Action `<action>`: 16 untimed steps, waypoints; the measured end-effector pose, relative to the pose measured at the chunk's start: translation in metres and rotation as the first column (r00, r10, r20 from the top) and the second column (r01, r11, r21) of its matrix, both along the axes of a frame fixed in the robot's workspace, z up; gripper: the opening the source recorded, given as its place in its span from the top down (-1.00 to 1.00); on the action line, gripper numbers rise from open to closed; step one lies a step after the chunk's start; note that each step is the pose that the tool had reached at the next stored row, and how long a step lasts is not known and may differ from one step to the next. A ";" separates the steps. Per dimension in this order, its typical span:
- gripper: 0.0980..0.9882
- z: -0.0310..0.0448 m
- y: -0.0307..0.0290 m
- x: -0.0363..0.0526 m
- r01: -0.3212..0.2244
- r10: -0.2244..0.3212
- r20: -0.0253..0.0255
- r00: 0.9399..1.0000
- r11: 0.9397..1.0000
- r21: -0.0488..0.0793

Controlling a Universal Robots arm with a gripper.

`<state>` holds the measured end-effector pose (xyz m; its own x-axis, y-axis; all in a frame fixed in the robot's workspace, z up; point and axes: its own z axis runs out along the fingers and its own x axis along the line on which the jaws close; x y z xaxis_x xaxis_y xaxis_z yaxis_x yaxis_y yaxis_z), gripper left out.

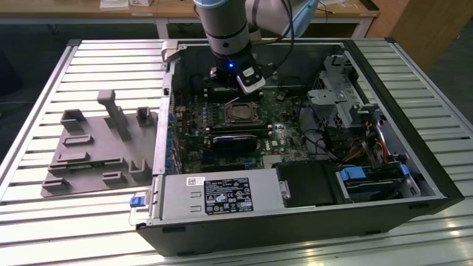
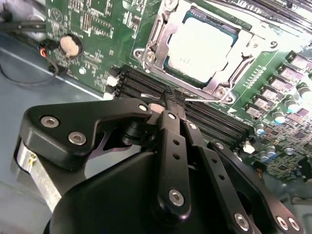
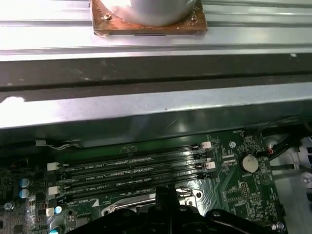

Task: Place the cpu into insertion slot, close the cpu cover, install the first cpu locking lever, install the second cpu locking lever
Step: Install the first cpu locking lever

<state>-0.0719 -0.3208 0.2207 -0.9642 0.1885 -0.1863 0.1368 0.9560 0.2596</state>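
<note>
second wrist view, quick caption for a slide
gripper by the memory slots, cpu seated under its lowered metal cover on the green board

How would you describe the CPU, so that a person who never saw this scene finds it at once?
Look inside the open black computer case at the green circuit board. On it sits a square silvery metal frame beside long black memory slots. The cpu is the flat, pale silvery-beige square inside that frame, the only plain bright face there.
</note>
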 end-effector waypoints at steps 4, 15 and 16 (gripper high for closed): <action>0.98 -0.0019 0.0000 0.0000 0.032 -0.032 0.000 0.999 0.999 0.000; 0.98 -0.0052 0.0063 0.0000 0.093 -0.093 0.000 0.996 0.996 -0.001; 0.98 -0.0054 0.0070 0.0000 0.094 -0.094 0.000 0.996 0.996 -0.001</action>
<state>-0.0719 -0.3138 0.2153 -0.9422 0.2784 -0.1865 0.2263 0.9391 0.2586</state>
